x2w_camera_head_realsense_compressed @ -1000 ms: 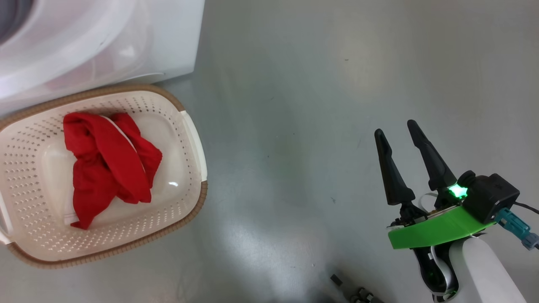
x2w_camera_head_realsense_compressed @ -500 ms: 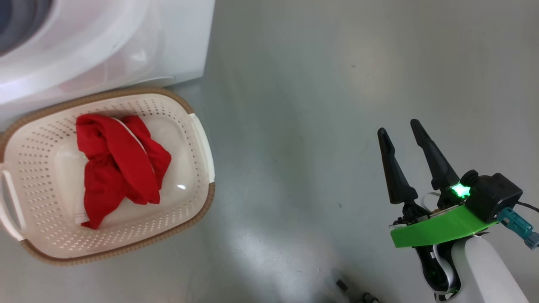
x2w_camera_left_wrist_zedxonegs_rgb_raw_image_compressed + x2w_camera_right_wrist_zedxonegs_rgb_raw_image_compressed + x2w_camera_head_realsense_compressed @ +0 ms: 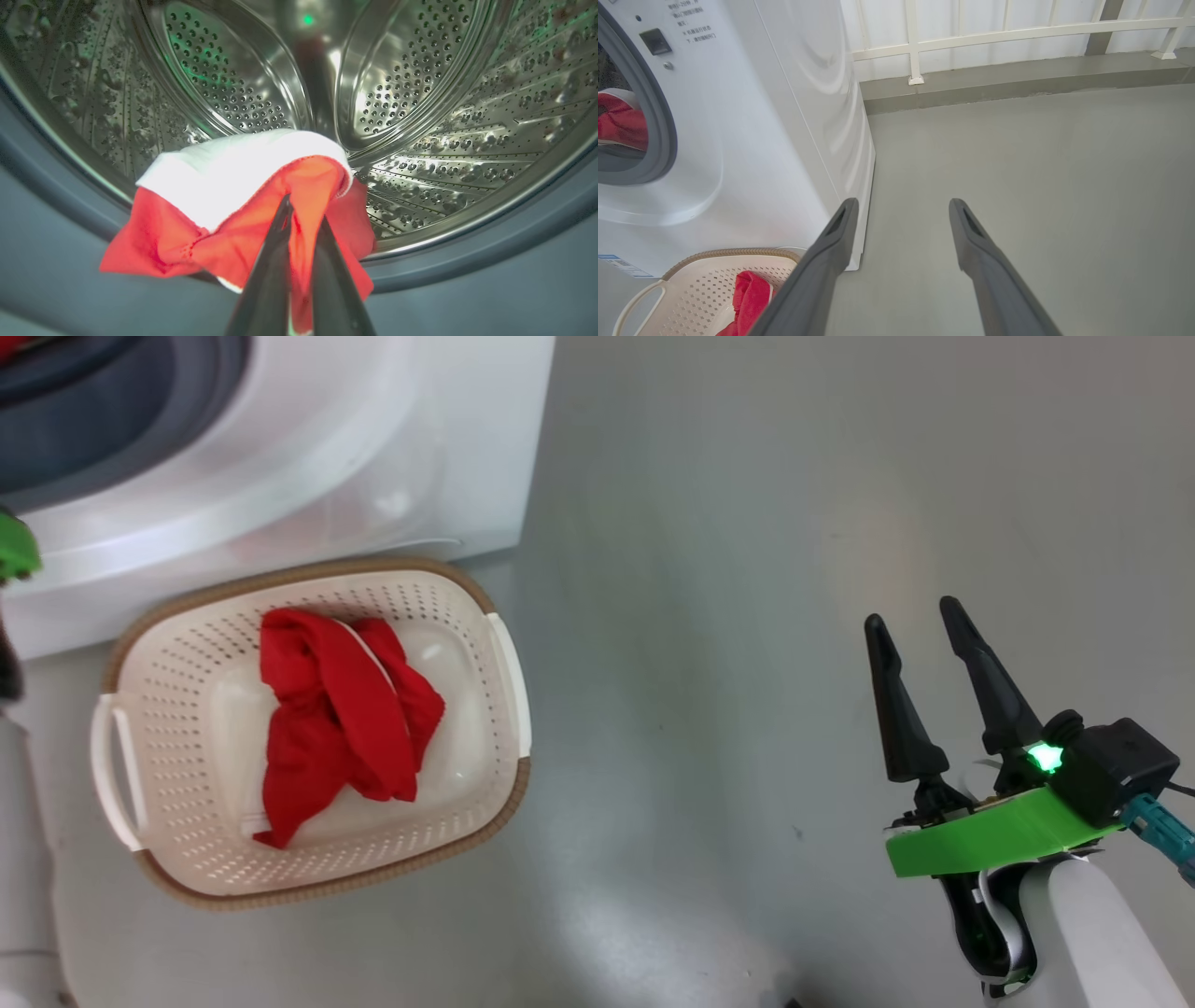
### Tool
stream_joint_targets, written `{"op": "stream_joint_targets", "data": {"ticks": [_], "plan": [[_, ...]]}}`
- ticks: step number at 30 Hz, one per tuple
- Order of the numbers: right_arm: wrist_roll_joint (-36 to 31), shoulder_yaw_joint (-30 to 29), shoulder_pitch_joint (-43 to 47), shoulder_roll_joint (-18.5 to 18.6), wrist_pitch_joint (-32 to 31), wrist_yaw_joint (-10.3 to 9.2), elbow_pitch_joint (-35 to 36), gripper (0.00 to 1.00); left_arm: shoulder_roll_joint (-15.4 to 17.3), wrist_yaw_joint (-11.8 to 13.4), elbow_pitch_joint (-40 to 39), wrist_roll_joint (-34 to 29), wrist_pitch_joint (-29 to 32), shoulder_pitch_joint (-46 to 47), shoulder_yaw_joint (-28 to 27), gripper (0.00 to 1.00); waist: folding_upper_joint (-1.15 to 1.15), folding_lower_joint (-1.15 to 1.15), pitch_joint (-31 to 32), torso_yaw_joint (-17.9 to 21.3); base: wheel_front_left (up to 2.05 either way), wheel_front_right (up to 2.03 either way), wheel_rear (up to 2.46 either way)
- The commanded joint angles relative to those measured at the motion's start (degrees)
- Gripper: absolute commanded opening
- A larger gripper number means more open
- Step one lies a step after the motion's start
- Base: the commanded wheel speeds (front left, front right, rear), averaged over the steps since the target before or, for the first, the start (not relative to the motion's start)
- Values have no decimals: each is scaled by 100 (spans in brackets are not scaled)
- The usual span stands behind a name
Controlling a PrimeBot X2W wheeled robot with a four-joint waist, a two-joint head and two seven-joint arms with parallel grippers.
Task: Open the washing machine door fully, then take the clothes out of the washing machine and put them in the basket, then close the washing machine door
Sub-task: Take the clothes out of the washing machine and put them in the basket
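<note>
Closing just now, left pincer [image 3: 303, 210] nips a thin fold of red clothes [image 3: 224, 233] ahead; it may slip. Right pincer [image 3: 913, 613] gapes, empty.

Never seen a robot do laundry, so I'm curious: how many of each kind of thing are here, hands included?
Red clothes: 2 bundles
Basket: 1
Washing machine: 1
Hands: 2, left hand, right hand
Total: 6
</note>
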State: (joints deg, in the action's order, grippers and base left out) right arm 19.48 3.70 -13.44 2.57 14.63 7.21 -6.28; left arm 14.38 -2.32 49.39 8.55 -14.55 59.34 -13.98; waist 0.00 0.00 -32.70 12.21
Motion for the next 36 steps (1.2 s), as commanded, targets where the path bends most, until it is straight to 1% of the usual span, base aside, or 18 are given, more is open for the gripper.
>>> {"op": "stream_joint_targets", "data": {"ticks": [1, 2, 3, 6, 14, 19, 22, 29, 36], "plan": [[-71, 60, 93, 31, 37, 28, 98, 100, 185, -55, -264, 72, -44, -225, -160, 0, 0, 0, 161, -145, 0, 0, 0], [-89, 40, 107, 31, 37, 28, 88, 100, 123, -98, -372, 84, -44, -334, -206, 0, 0, 0, 208, -177, 0, 0, 0], [-120, -6, 139, 31, 37, 28, 69, 100, -11, -176, -606, 117, -44, -532, -314, 0, 0, 0, 302, -241, 0, 0, 0], [-149, -41, 201, 31, 37, 28, 34, 100, -196, -276, -932, 147, -44, -848, -497, 0, 0, 0, 464, -301, 0, 0, 0], [-189, -111, 398, 31, 37, 28, -40, 100, -644, -470, -1693, 155, -44, -1629, -875, 0, 0, 0, 881, -421, 0, 0, 0], [-210, -171, 544, 31, 37, 28, -70, 100, -861, -510, -2164, 144, -44, -2163, -818, 0, 0, 0, 1114, -483, 0, 0, 0], [-214, -208, 634, 31, 37, 28, -77, 100, -953, -513, -2510, 264, -44, -2524, -599, 0, 0, 0, 1233, -508, 0, 0, 0], [-209, -295, 806, 31, 37, 28, -78, 100, -1067, -515, -3376, 532, -44, -3338, -330, 0, 0, 0, 1440, -553, 0, 0, 0], [-215, -328, 897, 31, 37, 28, -86, 100, -1131, -516, -4223, 727, -45, -3872, -291, 0, 0, 0, 1559, -566, 0, 0, 0]]}}
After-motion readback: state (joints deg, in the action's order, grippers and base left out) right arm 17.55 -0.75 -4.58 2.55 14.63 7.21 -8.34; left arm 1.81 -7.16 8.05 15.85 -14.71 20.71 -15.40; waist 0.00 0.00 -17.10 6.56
